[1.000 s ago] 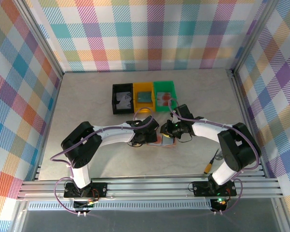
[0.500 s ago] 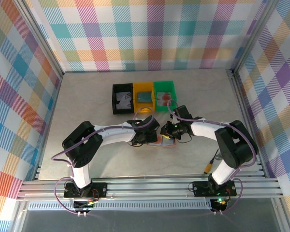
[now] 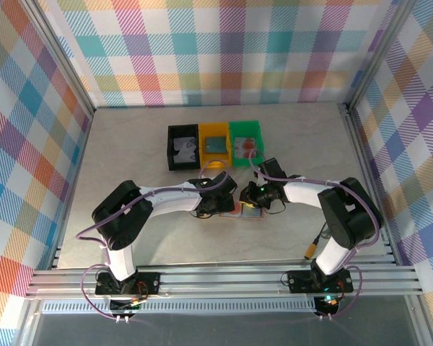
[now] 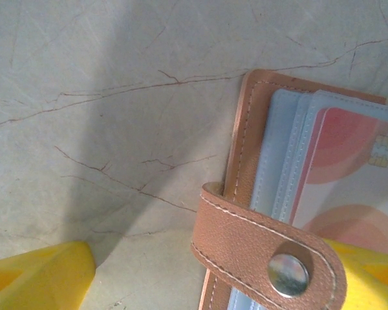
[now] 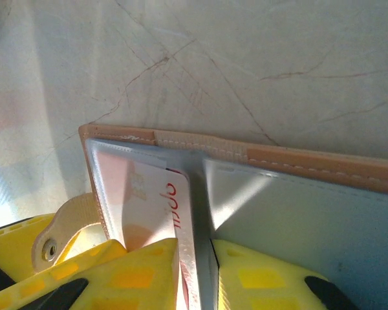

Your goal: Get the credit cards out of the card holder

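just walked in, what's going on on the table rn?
The card holder lies open on the table between the two arms. The left pincer is open, with one finger resting on the holder by its snap strap, apparently pinning it. The right pincer is slightly open around the edge of a pale card with red-orange spots, which sits partly in its pocket. The black bin, yellow bin and green bin stand behind.
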{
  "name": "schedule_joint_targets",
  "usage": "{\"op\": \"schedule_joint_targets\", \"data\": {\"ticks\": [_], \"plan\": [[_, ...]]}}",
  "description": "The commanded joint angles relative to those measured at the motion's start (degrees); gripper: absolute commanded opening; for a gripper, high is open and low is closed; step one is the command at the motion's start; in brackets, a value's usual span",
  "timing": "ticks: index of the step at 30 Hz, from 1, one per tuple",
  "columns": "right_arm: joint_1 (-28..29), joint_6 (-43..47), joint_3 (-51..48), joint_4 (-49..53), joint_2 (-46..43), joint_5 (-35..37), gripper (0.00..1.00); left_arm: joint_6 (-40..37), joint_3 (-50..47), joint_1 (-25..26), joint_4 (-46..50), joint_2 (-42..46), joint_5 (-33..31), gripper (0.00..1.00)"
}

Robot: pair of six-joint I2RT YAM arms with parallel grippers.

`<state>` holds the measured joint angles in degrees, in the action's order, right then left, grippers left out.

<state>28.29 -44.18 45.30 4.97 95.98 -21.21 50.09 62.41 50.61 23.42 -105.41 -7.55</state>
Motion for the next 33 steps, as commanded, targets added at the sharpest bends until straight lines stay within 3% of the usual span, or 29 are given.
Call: {"op": "schedule_joint_targets", "data": {"ticks": [1,25,33], "plan": [[0.09,-0.33,-1.41,-3.59,1.56,-1.46,0.2,1.42,-4.6,0.63,-1.34,-7.33,12.46,0.84],[0.09,1.2,-5.69,-11.0,-3.71,-3.74,0.11,1.15,-5.05,0.19,-2.59,-7.83,13.81,0.84],[0.12,1.73,-8.01,-16.8,-4.67,-7.34,0.13,1.16,-5.11,0.16,-2.76,-7.85,14.06,0.84]]}}
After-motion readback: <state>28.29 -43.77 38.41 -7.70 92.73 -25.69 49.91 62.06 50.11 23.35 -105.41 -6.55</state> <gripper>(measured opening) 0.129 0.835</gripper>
